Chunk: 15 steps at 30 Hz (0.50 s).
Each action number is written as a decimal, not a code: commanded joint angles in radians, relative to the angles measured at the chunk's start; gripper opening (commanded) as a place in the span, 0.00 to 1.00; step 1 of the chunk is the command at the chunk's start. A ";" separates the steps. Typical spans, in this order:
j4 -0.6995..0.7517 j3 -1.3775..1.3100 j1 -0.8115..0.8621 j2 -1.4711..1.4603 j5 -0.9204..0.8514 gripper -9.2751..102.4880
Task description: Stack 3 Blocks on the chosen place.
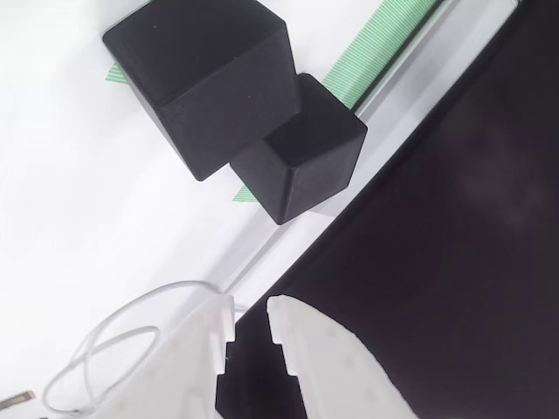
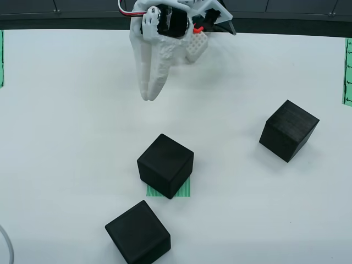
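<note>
Gripper [image 2: 150, 94] shut, empty; panel [image 1: 454, 244] beside 2 blocks [image 1: 301, 161].

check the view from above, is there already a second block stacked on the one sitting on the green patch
No: the block on the green patch has a bare top, and the other two blocks sit apart on the table.

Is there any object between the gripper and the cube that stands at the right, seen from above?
Nothing visible is in the way. From above, the gripper hangs near the top edge, and only bare white table lies between it and the right cube. The cube on the green patch sits lower, off that line.
</note>
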 commanded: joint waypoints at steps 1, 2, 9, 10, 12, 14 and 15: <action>0.041 -0.098 0.003 -0.049 -0.110 0.08; 0.051 -0.117 0.003 -0.066 -0.117 0.08; 0.195 -0.267 0.000 -0.196 -0.209 0.08; 0.209 -0.268 -0.003 -0.209 -0.235 0.09; 0.230 -0.265 -0.006 -0.230 -0.284 0.13; 0.236 -0.259 -0.006 -0.249 -0.319 0.14; 0.241 -0.259 -0.006 -0.259 -0.336 0.17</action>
